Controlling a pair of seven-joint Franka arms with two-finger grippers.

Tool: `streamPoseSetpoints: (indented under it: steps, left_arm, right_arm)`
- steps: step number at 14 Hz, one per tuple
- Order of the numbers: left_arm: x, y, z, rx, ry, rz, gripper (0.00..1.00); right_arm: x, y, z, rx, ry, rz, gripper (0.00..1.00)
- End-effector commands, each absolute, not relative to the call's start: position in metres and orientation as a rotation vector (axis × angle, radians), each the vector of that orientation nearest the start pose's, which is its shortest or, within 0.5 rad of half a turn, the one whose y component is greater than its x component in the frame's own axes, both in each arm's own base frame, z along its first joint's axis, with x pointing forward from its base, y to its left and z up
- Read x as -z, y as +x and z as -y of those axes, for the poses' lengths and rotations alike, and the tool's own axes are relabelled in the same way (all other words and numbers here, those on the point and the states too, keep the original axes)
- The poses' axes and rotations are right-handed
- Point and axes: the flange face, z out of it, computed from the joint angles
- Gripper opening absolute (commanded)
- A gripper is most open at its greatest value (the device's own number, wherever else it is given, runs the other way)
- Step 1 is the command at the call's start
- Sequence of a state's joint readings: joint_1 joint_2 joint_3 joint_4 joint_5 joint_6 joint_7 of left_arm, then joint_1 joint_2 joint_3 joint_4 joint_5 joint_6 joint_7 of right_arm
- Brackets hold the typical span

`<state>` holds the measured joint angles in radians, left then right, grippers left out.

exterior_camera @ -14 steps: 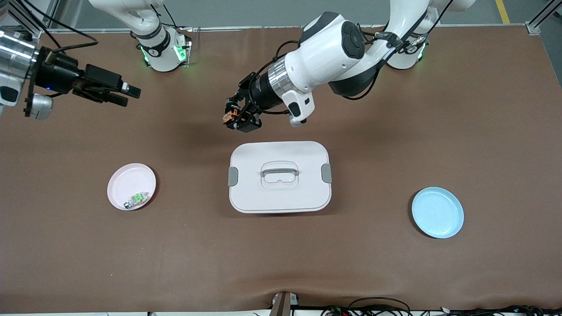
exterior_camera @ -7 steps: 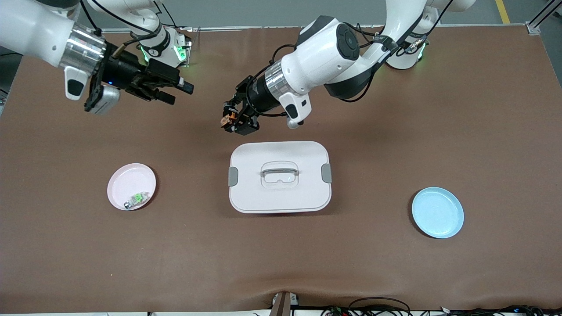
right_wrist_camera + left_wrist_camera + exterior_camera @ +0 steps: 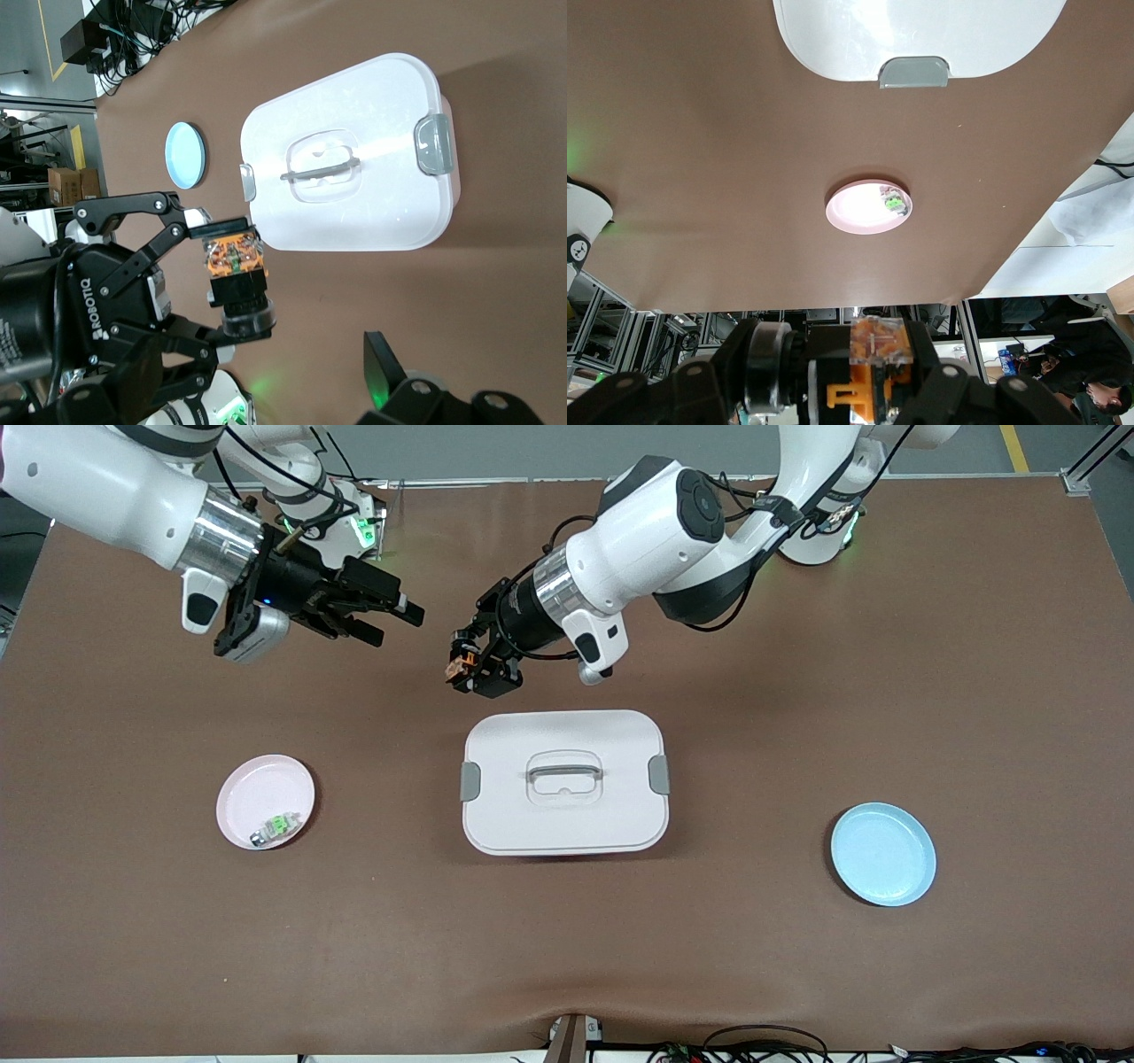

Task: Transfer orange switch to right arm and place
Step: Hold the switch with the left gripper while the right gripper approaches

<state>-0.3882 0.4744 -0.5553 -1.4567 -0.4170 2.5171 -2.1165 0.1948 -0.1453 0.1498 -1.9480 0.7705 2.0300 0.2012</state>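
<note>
right gripper (image 3: 390, 615): jaws apart, nothing in them, in the air over bare table near the right arm's base, pointing at the left gripper
pink plate (image 3: 244, 797): toward the right arm's end, green switch (image 3: 273, 828) lying in it
orange switch (image 3: 461, 662): pinched in the left gripper (image 3: 468, 666), over the table just farther from the front camera than the lidded white box (image 3: 564, 819)
blue plate (image 3: 883, 855): toward the left arm's end, well apart from the box
</note>
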Motion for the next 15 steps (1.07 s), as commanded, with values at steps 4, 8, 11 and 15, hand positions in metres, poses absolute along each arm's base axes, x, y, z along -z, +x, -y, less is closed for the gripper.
streamPoseSetpoints:
  steps: [4,8,11,15]
  left_arm:
    - [-0.523,0.493,0.542,0.674,1.684,-1.701,0.45]
    - [-0.523,0.493,0.542,0.673,1.685,-1.7,0.45]
    - [-0.524,0.493,0.542,0.67,1.682,-1.699,0.45]
    - [-0.523,0.493,0.542,0.669,1.682,-1.699,0.45]
  right_arm:
    - [-0.543,0.511,-0.247,0.036,-2.42,-0.162,1.0]
    - [-0.529,0.517,-0.259,0.05,-2.424,-0.167,1.0]
    - [-0.528,0.515,-0.267,0.037,-2.419,-0.174,1.0]
    - [-0.539,0.516,-0.272,0.034,-2.398,-0.212,1.0]
